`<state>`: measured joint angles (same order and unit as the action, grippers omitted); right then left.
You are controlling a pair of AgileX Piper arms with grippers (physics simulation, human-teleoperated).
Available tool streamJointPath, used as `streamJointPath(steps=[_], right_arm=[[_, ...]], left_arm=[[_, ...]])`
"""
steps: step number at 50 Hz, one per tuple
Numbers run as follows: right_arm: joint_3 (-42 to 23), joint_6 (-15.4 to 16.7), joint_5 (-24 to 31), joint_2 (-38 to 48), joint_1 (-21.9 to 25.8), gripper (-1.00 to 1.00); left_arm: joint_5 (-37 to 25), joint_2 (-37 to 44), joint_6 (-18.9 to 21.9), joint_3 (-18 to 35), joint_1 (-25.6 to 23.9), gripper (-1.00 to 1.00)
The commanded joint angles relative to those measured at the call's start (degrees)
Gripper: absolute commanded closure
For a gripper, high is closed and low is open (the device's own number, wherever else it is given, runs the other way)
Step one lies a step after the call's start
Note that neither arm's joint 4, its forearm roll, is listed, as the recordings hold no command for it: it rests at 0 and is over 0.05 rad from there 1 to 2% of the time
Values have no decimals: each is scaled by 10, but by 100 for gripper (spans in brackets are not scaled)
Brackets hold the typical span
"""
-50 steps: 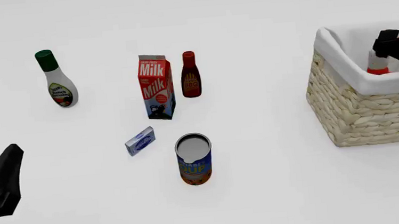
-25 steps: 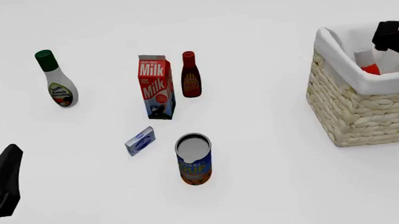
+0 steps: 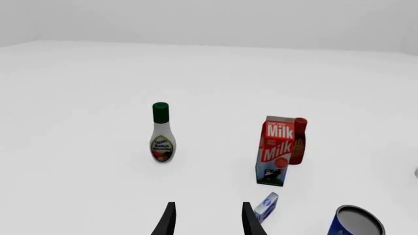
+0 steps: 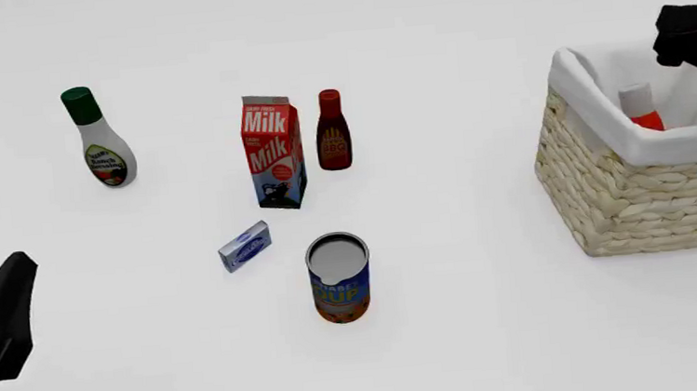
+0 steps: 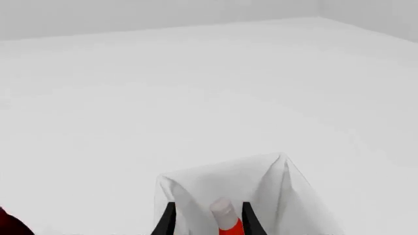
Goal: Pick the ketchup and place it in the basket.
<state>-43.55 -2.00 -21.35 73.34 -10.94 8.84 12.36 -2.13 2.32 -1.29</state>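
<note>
Right fingers [image 5: 248,220] spread and empty, above the ketchup [image 4: 640,107].
The bottle sits below them inside the basket [image 4: 628,187]; placing looks done. Left gripper [image 3: 207,220] open, idle.

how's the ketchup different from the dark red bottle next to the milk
The ketchup is bright red-orange with a pale cap; the dark red bottle is deeper red with a red cap. The ketchup sits inside the basket, only its top showing; the dark red bottle stands in full view on the table beside the milk carton. Both are capped and cap-up.
</note>
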Motion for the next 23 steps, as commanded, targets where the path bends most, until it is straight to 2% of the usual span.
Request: streamJointPath(steps=[1, 2, 23], right_arm=[[24, -4, 25, -64, 24, -100], [30, -12, 28, -72, 29, -100], [54, -18, 88, -172, 65, -100]], left_arm=[[-3, -6, -2, 0, -1, -100], [-4, -6, -4, 0, 0, -100], [-13, -16, -7, 2, -2, -100]])
